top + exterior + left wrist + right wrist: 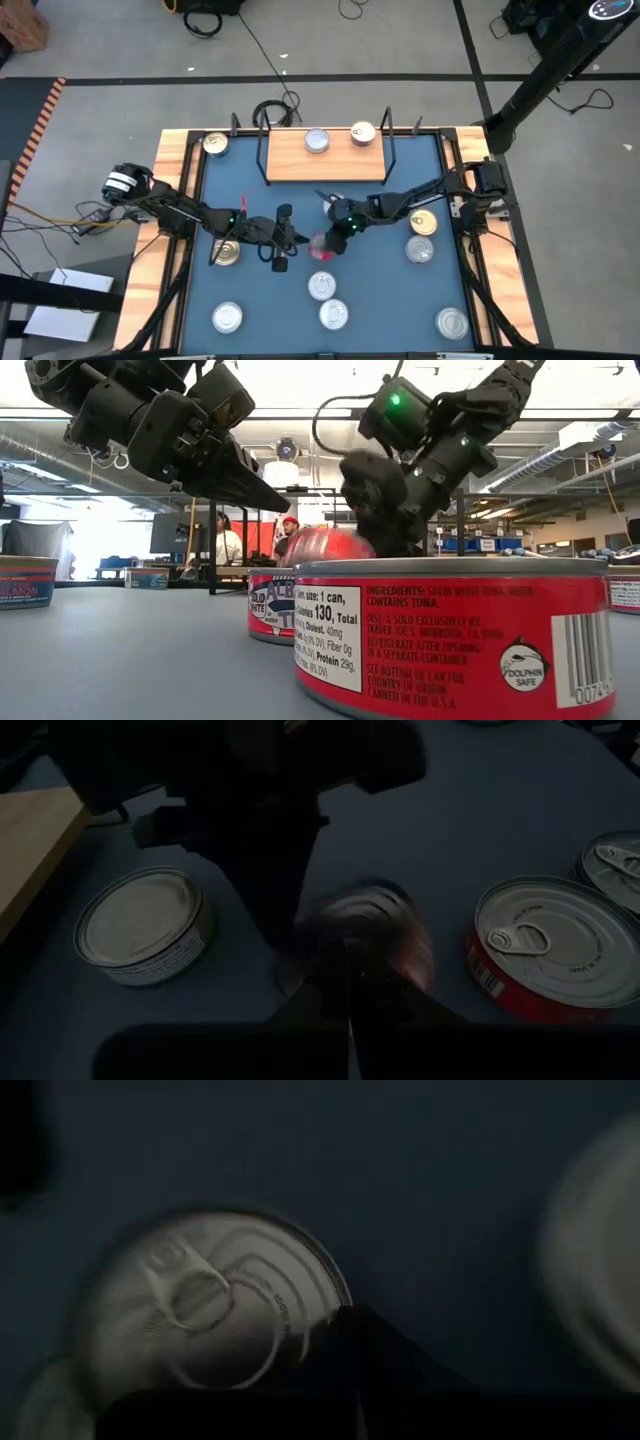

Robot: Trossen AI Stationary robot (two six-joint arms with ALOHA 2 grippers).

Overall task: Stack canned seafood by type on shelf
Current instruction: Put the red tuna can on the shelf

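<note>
Cans lie scattered over the tabletop point(400, 290); two stand on the shelf point(290, 160) at its far edge. Mid-table, a blurred red can point(322, 249) sits tilted just beside the right gripper point(335, 245), whose fingers are closed. The left gripper point(285, 250) nearby is closed too, empty.

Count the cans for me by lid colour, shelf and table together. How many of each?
Silver-lidded cans: 8
Gold-lidded cans: 3
Blurred red-sided can mid-table, lid colour unclear from above: 1
Total: 12
</note>
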